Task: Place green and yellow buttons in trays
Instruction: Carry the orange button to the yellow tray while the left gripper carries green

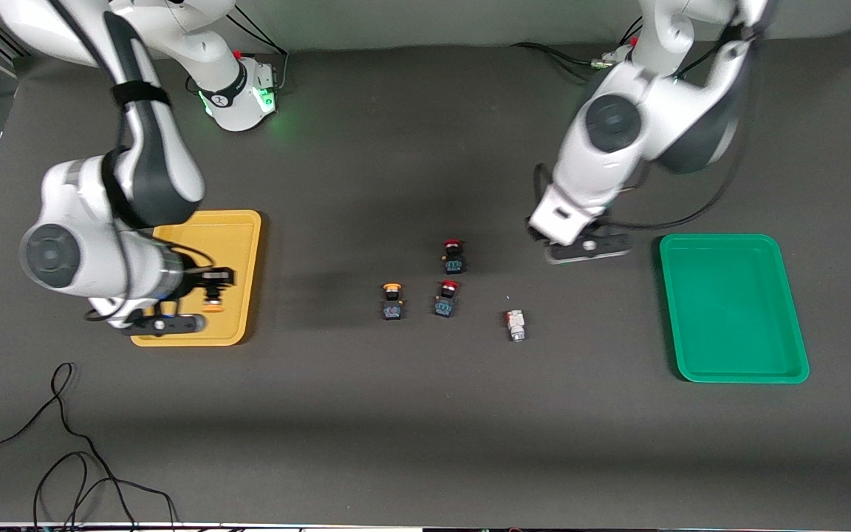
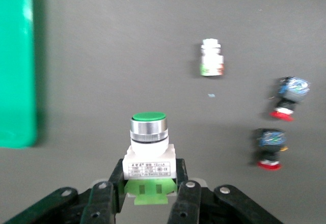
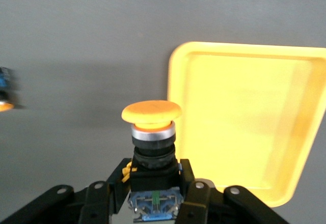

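Yellow tray [image 1: 237, 244]: toward the right arm's end of the table, its rim nearest the middle exposed, much of its surface covered in the front view by the right arm. Green tray [image 1: 732, 307]: toward the left arm's end, interior bare, open tabletop around its rim. Between the trays, four loose buttons: one yellow-capped button [image 1: 392, 300]; two red-capped buttons [image 1: 453, 255], one nearer the front camera than the other; one white button [image 1: 515, 324] lying on its side, the closest of them to the green tray. Wide bare table lies between this cluster and each tray. Right gripper [image 3: 153, 191]: over the yellow tray's rim, fingers pinching the black-and-blue body of a second yellow button [image 3: 152, 114], cap clear of the fingertips. Left gripper [image 2: 150, 188]: over the table between the cluster and the green tray, well short of that tray's edge, fingers clamped on the white body of a green-capped button [image 2: 148, 119], cap standing clear of the fingers.
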Tool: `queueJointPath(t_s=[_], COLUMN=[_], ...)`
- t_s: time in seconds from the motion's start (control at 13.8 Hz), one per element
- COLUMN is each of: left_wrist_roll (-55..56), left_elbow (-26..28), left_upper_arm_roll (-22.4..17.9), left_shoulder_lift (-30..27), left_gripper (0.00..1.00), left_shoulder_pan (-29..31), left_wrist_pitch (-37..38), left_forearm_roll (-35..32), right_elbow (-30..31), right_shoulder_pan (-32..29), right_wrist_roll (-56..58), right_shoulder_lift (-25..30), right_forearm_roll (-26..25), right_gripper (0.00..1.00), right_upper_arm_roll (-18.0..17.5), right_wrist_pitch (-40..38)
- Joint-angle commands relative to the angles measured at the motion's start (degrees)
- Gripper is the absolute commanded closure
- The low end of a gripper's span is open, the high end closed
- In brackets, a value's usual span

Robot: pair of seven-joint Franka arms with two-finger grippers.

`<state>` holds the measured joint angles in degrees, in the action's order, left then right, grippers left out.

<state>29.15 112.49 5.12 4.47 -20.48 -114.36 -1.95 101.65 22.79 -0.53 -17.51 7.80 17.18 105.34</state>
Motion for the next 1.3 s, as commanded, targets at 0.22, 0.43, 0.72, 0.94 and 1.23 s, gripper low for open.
queueJointPath(t_s=[0.22,0.43,0.72,0.94,1.23], left_wrist_roll=[-32.4,-35.1,-35.2,-34.3,-30.7], left_elbow=[0.7,1.1,1.5,1.3,1.1], left_upper_arm_roll=[0.3,0.3,0.2,0.3,0.3], left_shoulder_lift=[0.9,5.5,16.5,22.3,22.3], left_gripper=[1.00,1.00,1.00,0.99,0.25], left_shoulder_pan=[23.3,27.6,31.2,32.1,31.9], left_wrist_pitch=[3.4,-0.3,-12.4,-18.2,-17.5], left_forearm_roll=[1.9,1.5,0.9,1.0,1.5], right_elbow=[22.5,25.6,25.7,25.4,19.7], right_shoulder_pan=[0.6,0.6,0.8,0.9,0.9], right_wrist_roll=[9.8,11.3,11.4,11.4,10.6], right_shoulder_lift=[1.4,-3.3,-5.9,-4.9,1.2], right_forearm_roll=[0.2,0.3,3.8,3.9,3.9], right_gripper=[1.00,1.00,0.95,0.01,0.00], right_upper_arm_roll=[2.2,2.2,2.2,2.2,2.6], right_wrist_pitch=[29.7,38.9,39.8,37.8,22.6])
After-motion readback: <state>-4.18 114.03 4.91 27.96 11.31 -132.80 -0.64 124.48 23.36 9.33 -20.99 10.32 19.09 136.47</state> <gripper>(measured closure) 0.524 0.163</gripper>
